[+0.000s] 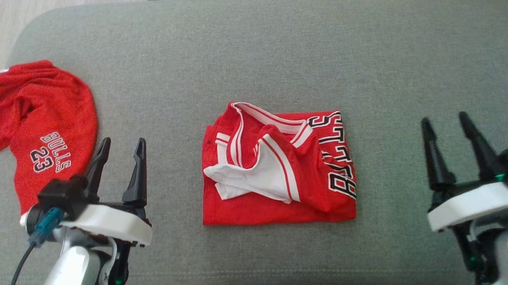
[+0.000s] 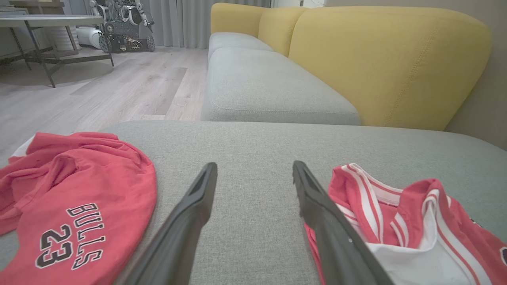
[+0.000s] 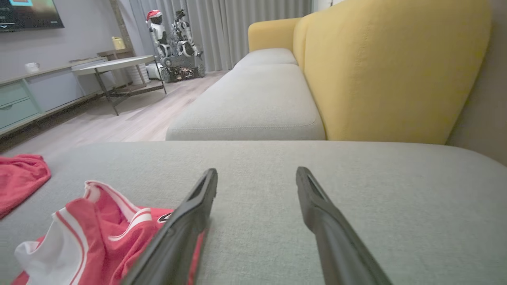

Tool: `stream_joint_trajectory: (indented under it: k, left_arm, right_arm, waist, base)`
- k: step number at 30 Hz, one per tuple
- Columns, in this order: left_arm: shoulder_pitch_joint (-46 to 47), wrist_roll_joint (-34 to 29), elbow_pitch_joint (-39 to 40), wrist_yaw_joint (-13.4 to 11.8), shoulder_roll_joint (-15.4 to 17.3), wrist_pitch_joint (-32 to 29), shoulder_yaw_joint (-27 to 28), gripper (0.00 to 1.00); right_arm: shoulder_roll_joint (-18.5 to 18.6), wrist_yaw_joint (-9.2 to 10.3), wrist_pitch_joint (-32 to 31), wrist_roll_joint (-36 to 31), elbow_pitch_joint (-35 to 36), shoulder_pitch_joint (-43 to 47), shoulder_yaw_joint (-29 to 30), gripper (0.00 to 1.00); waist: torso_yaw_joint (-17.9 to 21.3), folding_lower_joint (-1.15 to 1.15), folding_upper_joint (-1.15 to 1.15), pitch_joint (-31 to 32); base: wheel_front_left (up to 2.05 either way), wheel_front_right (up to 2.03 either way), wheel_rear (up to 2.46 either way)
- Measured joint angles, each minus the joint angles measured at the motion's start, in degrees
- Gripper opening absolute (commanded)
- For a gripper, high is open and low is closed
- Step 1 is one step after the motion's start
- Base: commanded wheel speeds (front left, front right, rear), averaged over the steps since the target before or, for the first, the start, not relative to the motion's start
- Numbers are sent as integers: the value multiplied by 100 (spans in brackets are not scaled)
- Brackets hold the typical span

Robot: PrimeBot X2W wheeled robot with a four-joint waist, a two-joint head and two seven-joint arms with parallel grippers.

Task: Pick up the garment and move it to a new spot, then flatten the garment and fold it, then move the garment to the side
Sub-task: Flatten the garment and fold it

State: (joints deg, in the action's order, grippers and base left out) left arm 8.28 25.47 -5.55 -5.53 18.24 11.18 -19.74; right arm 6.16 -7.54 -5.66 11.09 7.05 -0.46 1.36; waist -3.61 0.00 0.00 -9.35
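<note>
Red jerseys, two: folded jersey (image 1: 277, 175), crumpled jersey (image 1: 43, 121); left claw (image 1: 123, 141), right claw (image 1: 444, 119), both splayed empty

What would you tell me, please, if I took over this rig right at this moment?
Left pincer: open, holding nothing, over the grey cushion between the two garments.
Right pincer: open, holding nothing, off to the right of the folded jersey.
Folded jersey: mid-cushion, a rough rectangle with white cloth showing on top.
BULLS 23 garment: crumpled and unfolded at the cushion's left end.
Done: the fold, by the look of it.
Left: move the folded jersey to the side.
</note>
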Motion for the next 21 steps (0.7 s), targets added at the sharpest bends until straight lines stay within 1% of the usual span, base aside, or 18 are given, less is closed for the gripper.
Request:
stream_joint_trajectory:
  k: [4,5,6,7,16,21]
  left_arm:
    - [7,1,0,4,-1,0,-29,100]
    - [7,1,0,4,-1,0,-29,100]
    - [9,1,0,4,-2,0,-35,100]
    - [15,1,0,4,-3,1,-44,100]
    - [191,42,-79,71,-51,85,-104,100]
    - [283,43,-197,109,-110,160,-136,100]
  right_arm:
    - [-1,0,0,49,-244,-52,-358,100]
    - [-1,0,0,49,-244,-52,-358,100]
    - [-3,0,0,68,-346,-91,-491,59]
    - [-11,0,1,91,-455,-147,-614,0]
    - [-81,0,98,259,-1673,-795,-1727,0]
    - [-129,0,207,331,-2450,-1200,-2223,0]
  waist:
    - [-85,0,0,-62]
    - [-85,0,0,-62]
    - [-115,0,0,-80]
    - [-145,0,0,-98]
    - [-448,0,0,-305]
    - [-594,0,0,-401]
  base:
    - [0,0,0]
    - [0,0,0]
    - [0,0,0]
    - [0,0,0]
    - [0,0,0]
    - [0,0,0]
